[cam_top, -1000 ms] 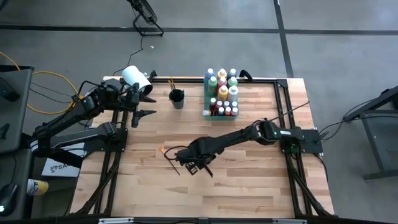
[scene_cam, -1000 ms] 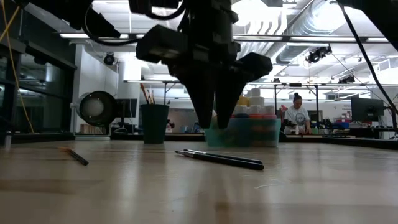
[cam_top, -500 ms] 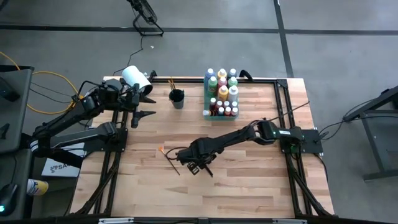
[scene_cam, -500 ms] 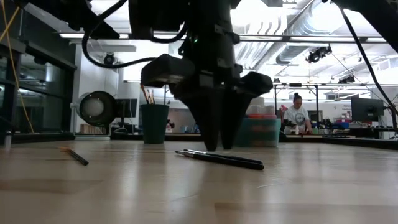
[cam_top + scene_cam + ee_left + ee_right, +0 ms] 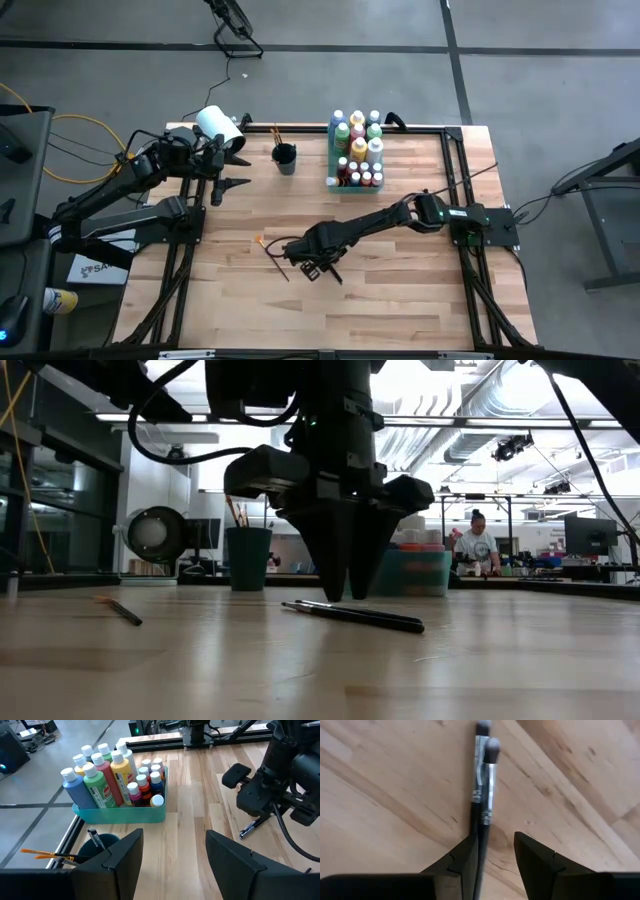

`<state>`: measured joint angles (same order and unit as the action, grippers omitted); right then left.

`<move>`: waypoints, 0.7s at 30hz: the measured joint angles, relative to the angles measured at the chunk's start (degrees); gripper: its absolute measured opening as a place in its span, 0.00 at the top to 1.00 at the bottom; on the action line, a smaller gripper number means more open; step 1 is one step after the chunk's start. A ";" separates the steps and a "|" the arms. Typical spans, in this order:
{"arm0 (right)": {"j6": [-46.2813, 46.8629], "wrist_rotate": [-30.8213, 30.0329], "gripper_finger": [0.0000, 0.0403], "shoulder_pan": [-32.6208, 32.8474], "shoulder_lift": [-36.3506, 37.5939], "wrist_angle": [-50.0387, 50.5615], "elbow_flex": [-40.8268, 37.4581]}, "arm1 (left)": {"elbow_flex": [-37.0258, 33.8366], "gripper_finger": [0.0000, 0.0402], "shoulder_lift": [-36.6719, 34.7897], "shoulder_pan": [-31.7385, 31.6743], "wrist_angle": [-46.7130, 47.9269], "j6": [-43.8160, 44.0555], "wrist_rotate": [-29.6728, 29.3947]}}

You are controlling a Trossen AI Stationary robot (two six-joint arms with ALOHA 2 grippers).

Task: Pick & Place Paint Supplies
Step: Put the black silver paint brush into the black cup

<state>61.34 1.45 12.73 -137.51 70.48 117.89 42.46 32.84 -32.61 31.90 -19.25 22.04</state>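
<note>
From above, the right hand [image 5: 313,268] is low over two thin dark-handled paintbrushes [image 5: 330,271] lying mid-tabletop [image 5: 400,300]; level, its tips nearly touch them; its wrist shows fingers [image 5: 465,860] part-open astride, gripping nothing, so closing likely comes next.

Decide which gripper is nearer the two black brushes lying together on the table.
Right. The right gripper hangs directly over the two black brushes, fingers open astride them. The left gripper waits open at the table's far left corner, beside the cup.
</note>
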 joint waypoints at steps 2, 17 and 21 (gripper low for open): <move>0.07 0.03 0.70 0.02 -0.23 -0.68 0.01 | 0.00 0.47 0.00 0.01 0.00 0.00 0.00; -0.09 -0.02 0.70 -0.39 -1.46 -0.58 0.00 | 0.00 0.47 0.00 -0.01 0.00 0.00 0.00; -0.11 -0.04 0.70 -0.42 -1.46 -0.59 0.00 | 0.00 0.47 0.00 0.00 0.02 0.00 0.00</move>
<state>61.23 1.41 12.32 -138.98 69.89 117.89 42.46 32.84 -32.61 31.92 -19.25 22.04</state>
